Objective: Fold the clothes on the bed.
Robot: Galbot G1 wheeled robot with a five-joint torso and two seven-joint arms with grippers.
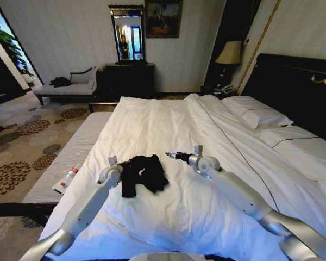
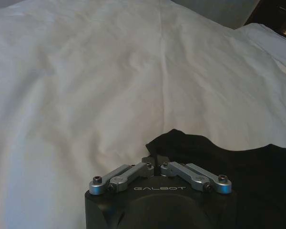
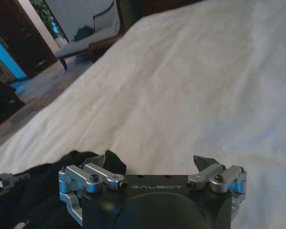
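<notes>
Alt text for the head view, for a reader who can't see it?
A crumpled black T-shirt lies on a white bed, with the left gripper shut on its edge and the right gripper open just beside it. Pillows and a dark headboard lie to the right.

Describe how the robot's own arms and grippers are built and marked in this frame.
Both arms are smooth, rounded shells in glossy white-grey with bulbous joints, no loose cables visible. The left gripper and right gripper each have a black housing lettered GALBOT in pale capitals, with silver metal finger linkages fastened by dark screws and ending in black tips. In the head view a small silver block sits atop each wrist.
</notes>
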